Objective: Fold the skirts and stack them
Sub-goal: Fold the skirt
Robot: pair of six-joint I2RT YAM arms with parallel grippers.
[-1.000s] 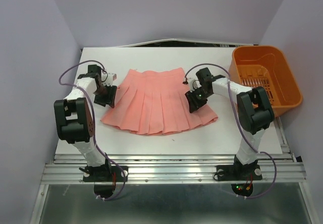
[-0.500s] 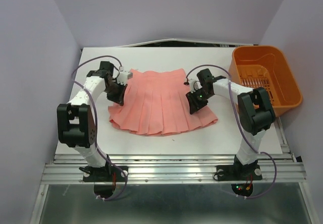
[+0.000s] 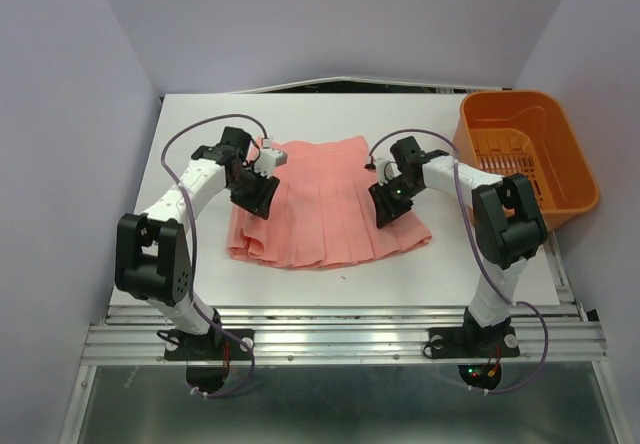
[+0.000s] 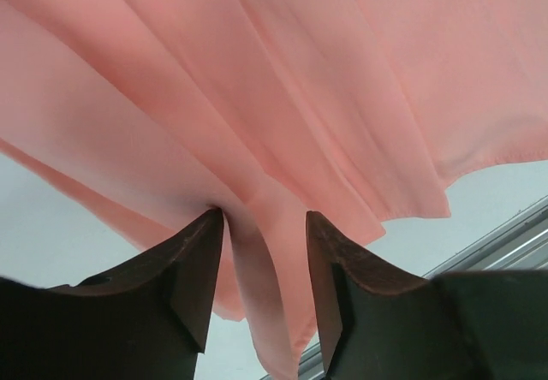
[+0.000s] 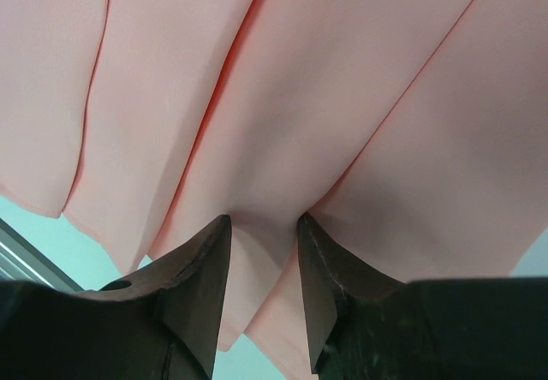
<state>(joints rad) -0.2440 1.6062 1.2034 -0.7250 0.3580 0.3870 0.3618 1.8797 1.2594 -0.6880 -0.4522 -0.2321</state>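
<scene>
- The skirt (image 3: 325,204) is lying mid-desk, waistband toward the far edge, hem toward the near edge. It's the only one I can see.
- My left claw (image 3: 262,192) is pinching its left edge and holding it up over the pleats, so that side's doubled inward.
- My right claw (image 3: 388,204) is nipped onto a pleat on the right side, low on the cloth.
- My worry is that both grips look like thin slivers of fabric. A quick sideways tug could slip one out and flop the fold.
- Also, if one claw pulls harder, the whole thing probably drags and the pleats bunch, leaving a crooked fold.
</scene>
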